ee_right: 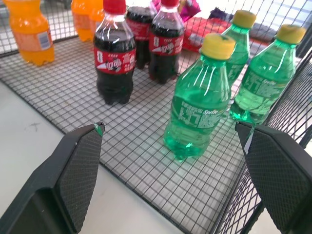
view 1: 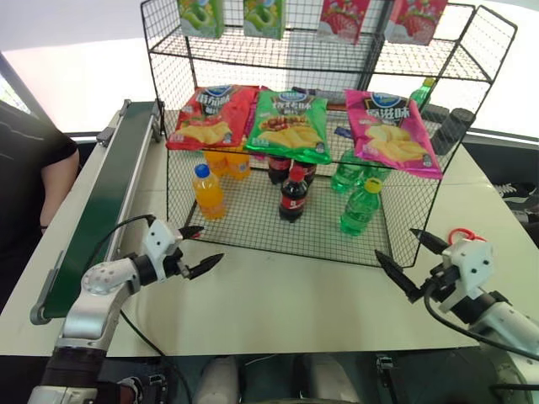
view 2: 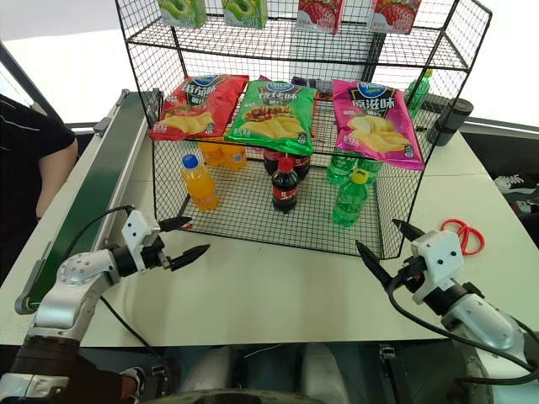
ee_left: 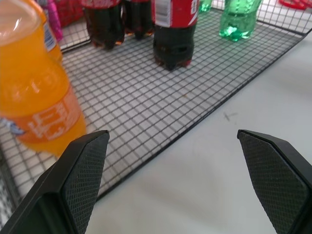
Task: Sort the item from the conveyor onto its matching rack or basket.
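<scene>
step: green btl looks already sorted; small clear-green plastic soda bottle w/ yellow screw cap [view 1: 360,207] stands upright on bottom tier of big black wire-mesh shelf rack [view 1: 313,220], just in front of other green btls.
left gripper [view 1: 195,249]: black fingers spread wide, empty, over white tabletop [view 1: 295,303] near rack's front-left corner.
right gripper [view 1: 413,258]: fingers wide apart, nothing held, by rack's front-right corner.
conveyor: long dark green belt in grey metal frame [view 1: 105,195] along L table edge; visible stretch bare.
next: prob. wait for an item on belt; L arm is nearer it.
edges: rack front lip, side mesh close to R fingers.
room: open tabletop betw. both grippers; red-handled scissors [view 2: 463,236] near R arm.
</scene>
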`<state>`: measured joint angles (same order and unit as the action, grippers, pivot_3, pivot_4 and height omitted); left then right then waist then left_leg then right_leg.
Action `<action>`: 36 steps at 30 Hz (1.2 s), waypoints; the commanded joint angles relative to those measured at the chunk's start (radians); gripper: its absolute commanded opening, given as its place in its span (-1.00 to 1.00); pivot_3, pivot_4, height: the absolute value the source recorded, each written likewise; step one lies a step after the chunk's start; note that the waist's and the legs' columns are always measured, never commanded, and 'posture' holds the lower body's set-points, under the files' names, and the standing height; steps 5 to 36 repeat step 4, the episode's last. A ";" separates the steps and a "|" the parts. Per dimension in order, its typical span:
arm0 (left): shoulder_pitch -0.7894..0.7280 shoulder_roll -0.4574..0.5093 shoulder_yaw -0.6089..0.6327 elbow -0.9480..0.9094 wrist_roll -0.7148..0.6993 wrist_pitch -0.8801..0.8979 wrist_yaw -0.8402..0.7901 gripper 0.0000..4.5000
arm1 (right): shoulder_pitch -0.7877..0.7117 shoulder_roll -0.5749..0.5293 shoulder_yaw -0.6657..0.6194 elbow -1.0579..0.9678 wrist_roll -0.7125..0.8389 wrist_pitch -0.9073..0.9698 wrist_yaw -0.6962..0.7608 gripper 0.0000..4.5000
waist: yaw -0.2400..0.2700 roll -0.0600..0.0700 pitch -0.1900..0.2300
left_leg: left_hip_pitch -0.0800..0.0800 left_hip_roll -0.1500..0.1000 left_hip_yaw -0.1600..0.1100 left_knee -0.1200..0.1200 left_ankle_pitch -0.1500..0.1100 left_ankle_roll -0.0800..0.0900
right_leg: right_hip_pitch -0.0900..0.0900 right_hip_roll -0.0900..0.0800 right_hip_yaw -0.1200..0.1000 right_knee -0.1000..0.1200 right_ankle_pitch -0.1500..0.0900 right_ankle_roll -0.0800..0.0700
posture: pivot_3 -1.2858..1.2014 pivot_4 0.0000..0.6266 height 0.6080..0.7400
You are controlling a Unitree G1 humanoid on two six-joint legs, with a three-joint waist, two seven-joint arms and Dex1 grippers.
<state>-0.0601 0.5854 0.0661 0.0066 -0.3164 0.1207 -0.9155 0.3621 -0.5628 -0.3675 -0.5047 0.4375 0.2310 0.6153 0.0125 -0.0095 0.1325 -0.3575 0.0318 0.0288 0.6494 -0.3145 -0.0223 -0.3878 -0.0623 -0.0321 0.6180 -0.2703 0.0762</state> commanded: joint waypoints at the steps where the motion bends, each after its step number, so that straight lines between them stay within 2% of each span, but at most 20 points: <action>1: 0.002 0.012 0.026 -0.006 -0.013 -0.025 -0.014 1.00 | -0.008 -0.016 -0.035 -0.032 0.025 0.007 0.011 0.98 | 0.000 0.000 0.000 | 0.000 0.000 0.000 0.000 0.000 0.000 | 0.000 0.000 0.000 0.000 0.000 0.000 | 0.03 -0.52 1.00; 36: 0.002 0.011 0.024 -0.002 -0.019 -0.033 -0.031 1.00 | -0.007 -0.013 -0.035 -0.013 0.019 -0.004 0.020 0.98 | 0.001 0.000 0.000 | 0.000 0.000 0.000 0.000 0.000 0.000 | 0.000 0.000 0.000 0.000 0.000 -0.001 | 0.03 -0.52 1.00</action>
